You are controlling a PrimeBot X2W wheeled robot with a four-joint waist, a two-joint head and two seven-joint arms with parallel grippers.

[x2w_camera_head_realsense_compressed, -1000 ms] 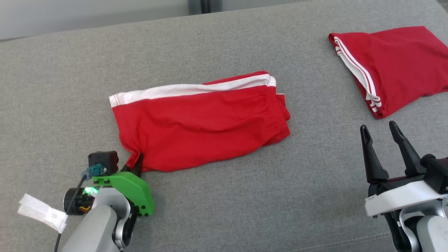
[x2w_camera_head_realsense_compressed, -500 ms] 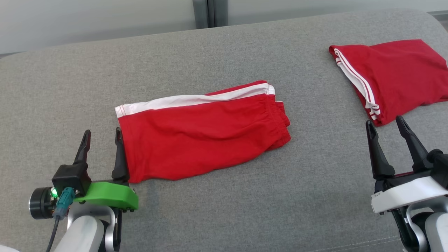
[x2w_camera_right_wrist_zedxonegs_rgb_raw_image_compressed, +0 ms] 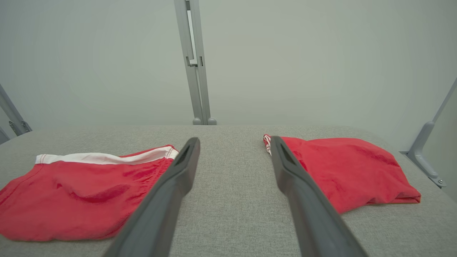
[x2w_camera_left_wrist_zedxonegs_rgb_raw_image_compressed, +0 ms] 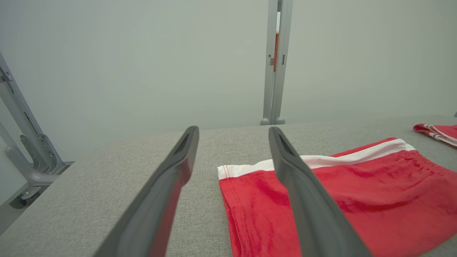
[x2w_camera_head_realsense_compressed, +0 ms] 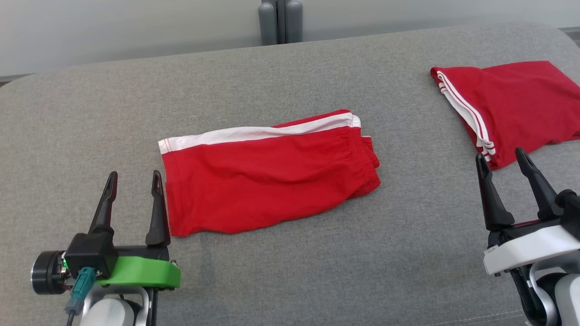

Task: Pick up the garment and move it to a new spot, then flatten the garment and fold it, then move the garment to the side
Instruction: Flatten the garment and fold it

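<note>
Lying near the middle of the grey cushion (x2w_camera_head_realsense_compressed: 90,104), the garment (x2w_camera_head_realsense_compressed: 267,181) is a pair of red shorts, apparently doubled lengthwise. Its white stripe (x2w_camera_head_realsense_compressed: 258,133) runs along the far edge, its gathered waistband (x2w_camera_head_realsense_compressed: 364,156) is toward the right, and its leg hem is toward the left. The cloth reads as thin, light and limp: it should sag when lifted, crease readily and cling a little to the woven cover rather than slide, with no fragility to guard against. The firmest purchases are judged to be the doubled hem corners at the left and the thicker elastic waistband at the right; a pinch on a single layer would likely let the fold fall open. No brand, label or legible writing is visible on it. The left gripper (x2w_camera_head_realsense_compressed: 134,176), fingers spread wide and empty, stands just beside the hem at the garment's near left corner; whether it touches the cloth cannot be told. The right gripper (x2w_camera_head_realsense_compressed: 500,156), likewise spread and empty, sits toward the near right of the cushion, well apart from the garment and near a second red garment (x2w_camera_head_realsense_compressed: 521,104), folded, at the far right edge. A grey post (x2w_camera_head_realsense_compressed: 281,20) rises behind the far edge.
</note>
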